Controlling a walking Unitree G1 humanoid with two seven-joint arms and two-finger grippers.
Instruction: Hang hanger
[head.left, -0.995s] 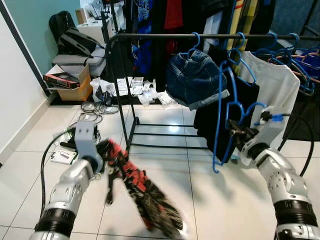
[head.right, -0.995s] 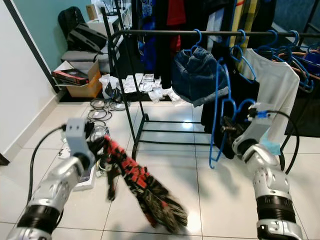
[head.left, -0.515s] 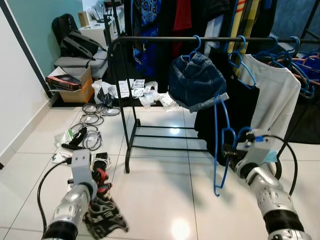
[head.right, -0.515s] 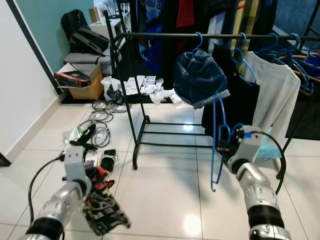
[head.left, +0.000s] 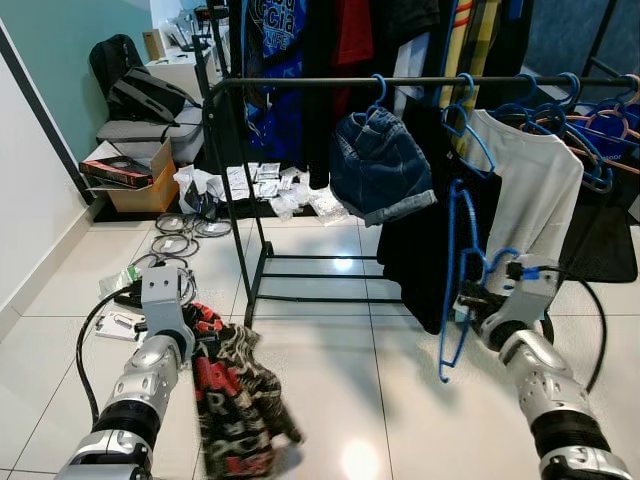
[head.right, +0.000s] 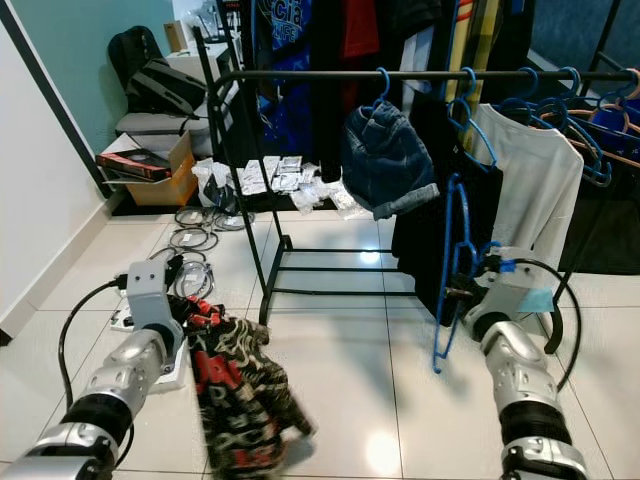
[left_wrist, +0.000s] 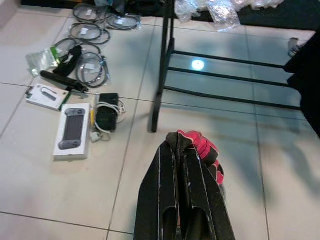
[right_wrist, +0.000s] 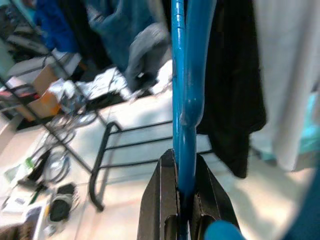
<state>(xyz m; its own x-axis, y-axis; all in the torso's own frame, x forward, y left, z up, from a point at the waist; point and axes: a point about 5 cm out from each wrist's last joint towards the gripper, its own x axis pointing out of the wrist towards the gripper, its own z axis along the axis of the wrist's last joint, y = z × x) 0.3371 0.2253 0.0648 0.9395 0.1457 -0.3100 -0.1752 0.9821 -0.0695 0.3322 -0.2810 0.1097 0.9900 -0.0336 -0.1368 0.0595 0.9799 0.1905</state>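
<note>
At lower left, the left tool (head.left: 190, 322) is clenched on a red-and-black patterned garment (head.left: 235, 400) that droops toward the tiled floor (head.left: 350, 400). At centre right, the right tool (head.left: 478, 305) grips a blue hanger (head.left: 452, 270), held upright before the dark clothes. Beyond, across the upper frame, runs the black rail (head.left: 300, 83), with denim shorts (head.left: 378, 165) hanging.

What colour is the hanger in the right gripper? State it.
Blue. The hanger shows best in the right wrist view, clamped in the right gripper.

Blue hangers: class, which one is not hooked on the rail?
The blue hanger clamped in the right gripper, held upright below the rail. The other blue hangers hook over the rail.
</note>
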